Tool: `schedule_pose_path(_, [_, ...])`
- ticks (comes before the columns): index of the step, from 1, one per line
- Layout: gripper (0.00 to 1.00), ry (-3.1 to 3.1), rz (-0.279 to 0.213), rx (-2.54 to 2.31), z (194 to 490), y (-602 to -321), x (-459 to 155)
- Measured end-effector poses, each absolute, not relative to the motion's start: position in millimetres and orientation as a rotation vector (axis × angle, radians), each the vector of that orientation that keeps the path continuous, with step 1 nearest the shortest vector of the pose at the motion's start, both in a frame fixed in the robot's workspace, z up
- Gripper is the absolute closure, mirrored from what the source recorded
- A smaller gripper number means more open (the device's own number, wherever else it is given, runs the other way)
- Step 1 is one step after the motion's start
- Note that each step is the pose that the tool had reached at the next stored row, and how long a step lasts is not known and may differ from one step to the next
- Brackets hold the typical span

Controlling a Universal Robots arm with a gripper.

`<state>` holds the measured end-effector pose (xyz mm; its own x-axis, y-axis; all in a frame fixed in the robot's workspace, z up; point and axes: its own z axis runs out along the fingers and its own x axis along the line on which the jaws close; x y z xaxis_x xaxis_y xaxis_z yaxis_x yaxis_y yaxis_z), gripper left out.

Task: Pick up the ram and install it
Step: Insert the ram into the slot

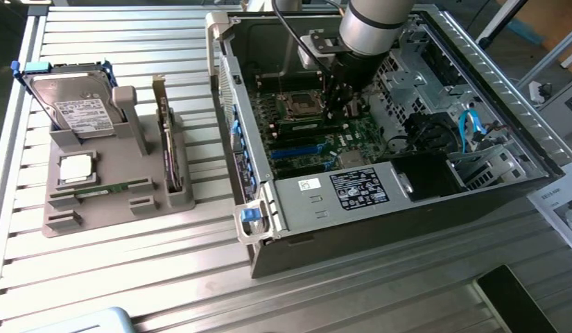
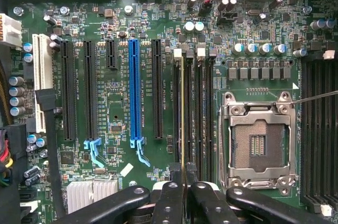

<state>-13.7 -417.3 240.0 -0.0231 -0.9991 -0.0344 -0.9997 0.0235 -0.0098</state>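
Ribbed metal tabletop [image 1: 128, 277] carries an open black-and-silver computer case [image 1: 295, 201] lying on its side. That leaves its green motherboard [image 2: 121, 76] facing up so an arm can come straight down onto it. The black two-fingered gripper [image 2: 183, 184] is deep inside the case, towards the far side of the board. It is clamped on the ram [image 2: 183, 108], holding the stick by one end and on edge, presumably so that its contact edge points down at the board.

From the wrist view the ram is no more than a thin yellowish line. It runs lengthwise along one of the long black memory slots [image 2: 191, 108], just beside the square silver processor socket [image 2: 259, 142]. I cannot tell whether it is seated or only poised above the slot.

On the exterior view's left, a grey moulded holder [image 1: 110, 208] has another flat green strip [image 1: 105, 189] lying in it.
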Motion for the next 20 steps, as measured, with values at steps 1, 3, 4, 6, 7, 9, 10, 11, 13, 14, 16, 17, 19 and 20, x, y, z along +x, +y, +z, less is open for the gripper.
schedule_pose_path(1, [0.88,2.225,0.027,-2.173,240.0,-417.3,-13.7])
schedule_pose_path(3, [0.88,2.225,0.027,-2.173,240.0,-417.9,-13.8])
schedule_pose_path(4, [0.88,2.225,0.027,-2.173,239.9,-417.9,-13.8])
schedule_pose_path(6, [0.88,2.225,0.027,-2.173,239.9,-417.9,-14.1])
schedule_pose_path(7, [0.88,2.225,0.027,-2.173,239.9,-417.9,-14.4])
schedule_pose_path(9, [0.88,2.225,0.027,-2.173,239.9,-417.9,-14.6])
schedule_pose_path(10, [0.88,2.224,0.027,-2.174,239.9,-417.9,-14.6])
schedule_pose_path(11, [0.88,2.224,0.027,-2.173,239.9,-417.9,-14.6])
schedule_pose_path(13, [0.88,2.224,0.027,-2.173,239.9,-418.2,-14.7])
schedule_pose_path(14, [0.88,2.225,0.027,-2.173,239.9,-418.4,-14.7])
schedule_pose_path(16, [0.88,2.224,0.027,-2.173,239.9,-418.6,-14.6])
schedule_pose_path(17, [0.88,2.225,0.027,-2.173,240.0,-418.6,-14.7])
schedule_pose_path(19, [0.88,2.224,0.027,-2.173,239.9,-418.6,-14.6])
schedule_pose_path(20, [0.88,2.224,0.027,-2.174,240.0,-418.6,-14.6])
